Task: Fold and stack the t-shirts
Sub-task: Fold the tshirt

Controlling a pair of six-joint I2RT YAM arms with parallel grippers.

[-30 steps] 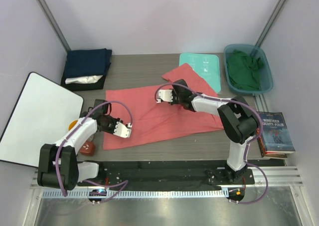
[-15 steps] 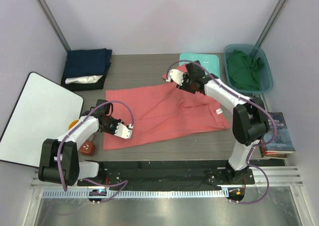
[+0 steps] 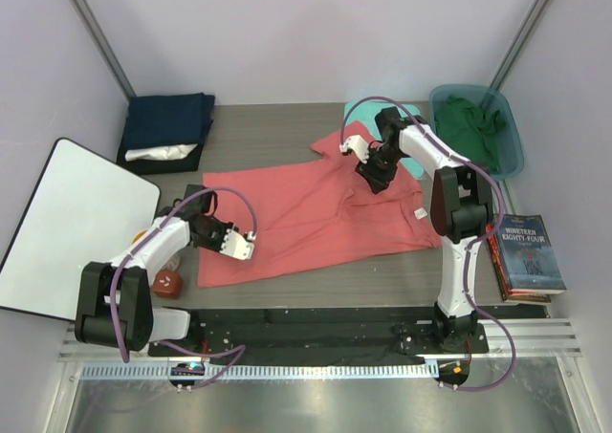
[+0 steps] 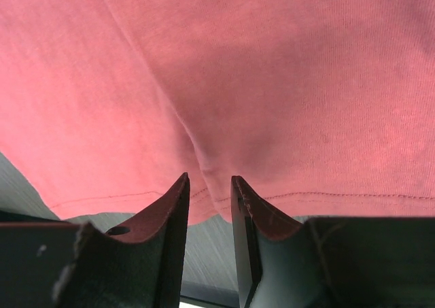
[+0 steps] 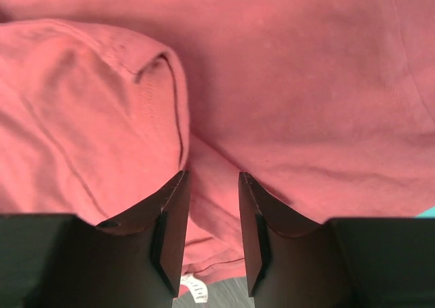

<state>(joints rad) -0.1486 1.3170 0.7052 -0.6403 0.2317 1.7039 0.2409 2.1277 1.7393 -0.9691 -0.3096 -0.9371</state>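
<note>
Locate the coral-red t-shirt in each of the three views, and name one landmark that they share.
Top external: the coral-red t-shirt lies spread across the middle of the table.
Left wrist: the shirt fills the upper picture, its stitched hem running along the bottom.
Right wrist: the shirt fills nearly the whole picture, with a sleeve bunched at the left.
Shared landmark: grey table showing past the shirt's edge.

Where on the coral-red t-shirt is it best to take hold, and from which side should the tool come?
Pinch the stitched hem of the coral-red t-shirt by its near-left corner, coming from the left. The cloth lies flat, so probably only this free edge lets a finger slide under.
</note>
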